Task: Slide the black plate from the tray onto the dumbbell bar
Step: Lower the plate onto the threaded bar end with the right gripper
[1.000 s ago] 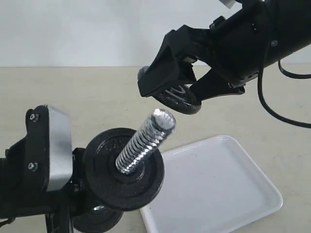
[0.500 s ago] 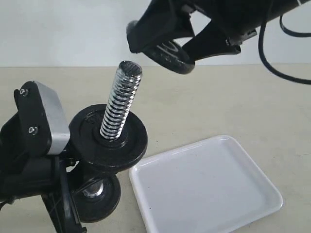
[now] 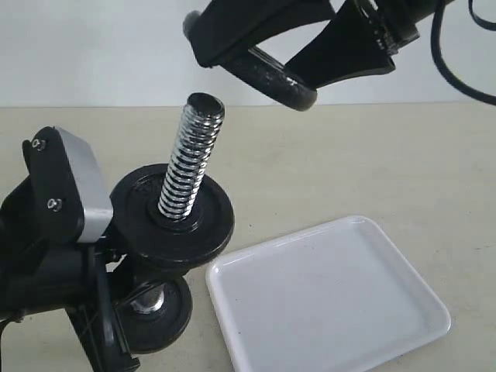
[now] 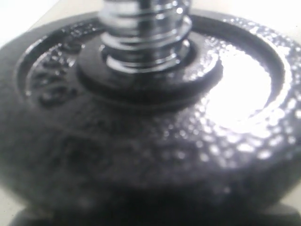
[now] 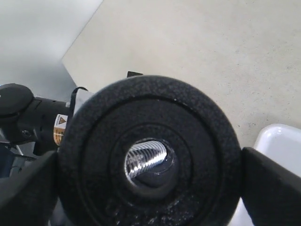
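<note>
Being clenched in the right tool, the plate is being centred, hole over the bar tip, tilt matched.

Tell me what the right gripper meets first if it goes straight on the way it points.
Probably the bar, at its threaded tip: the wrist view shows it lined up through the hole of the plate the right gripper holds. Depth unclear.

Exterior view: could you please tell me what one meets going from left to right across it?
left arm → dumbbell bar → tray. I left out the held black plate, since it hangs over the bar's tip and its place in the order is unclear.
</note>
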`<state>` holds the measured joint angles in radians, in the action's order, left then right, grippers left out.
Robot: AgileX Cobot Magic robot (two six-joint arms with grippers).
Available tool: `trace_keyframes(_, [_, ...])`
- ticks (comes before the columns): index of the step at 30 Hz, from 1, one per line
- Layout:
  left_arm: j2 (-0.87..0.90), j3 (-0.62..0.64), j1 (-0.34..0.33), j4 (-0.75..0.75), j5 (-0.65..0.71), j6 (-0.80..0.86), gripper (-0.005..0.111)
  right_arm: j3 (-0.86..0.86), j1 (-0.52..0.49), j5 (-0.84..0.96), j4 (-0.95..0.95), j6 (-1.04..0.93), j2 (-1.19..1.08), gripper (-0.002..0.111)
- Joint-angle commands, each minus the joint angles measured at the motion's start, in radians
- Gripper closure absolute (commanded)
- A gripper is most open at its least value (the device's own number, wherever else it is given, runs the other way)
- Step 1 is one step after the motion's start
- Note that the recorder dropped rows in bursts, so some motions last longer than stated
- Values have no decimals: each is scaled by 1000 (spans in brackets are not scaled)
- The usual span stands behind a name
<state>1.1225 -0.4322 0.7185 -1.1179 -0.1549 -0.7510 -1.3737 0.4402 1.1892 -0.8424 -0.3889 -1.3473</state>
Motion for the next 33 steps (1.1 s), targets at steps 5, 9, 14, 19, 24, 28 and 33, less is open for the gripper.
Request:
trace_keyframes(5, [-10, -10, -8, -23, 123, 48, 102, -22, 16, 15, -78, -3, 28, 108])
trace_keyframes(9, [-10, -10, -8, -23, 123, 48, 102, -22, 83, -21, -79, -5, 28, 108])
trace_keyframes(14, [-10, -10, -8, -23, 123, 48, 102, -22, 128, -41, -69, 9, 28, 108])
trace_keyframes(19, [-10, -10, -8, -23, 123, 39, 102, -22, 128, -19, -65, 20, 28, 108])
trace_keyframes(24, [-10, -10, -8, -23, 123, 39, 102, -22, 128, -12, -28, 41, 28, 108])
trace_keyframes(28, [-10, -10, -8, -23, 123, 39, 102, -22, 130, -8, -3, 54, 28, 108])
trace_keyframes(33, [-10, -10, -8, -23, 119, 39, 102, -22, 130, -5, 16, 72, 28, 108])
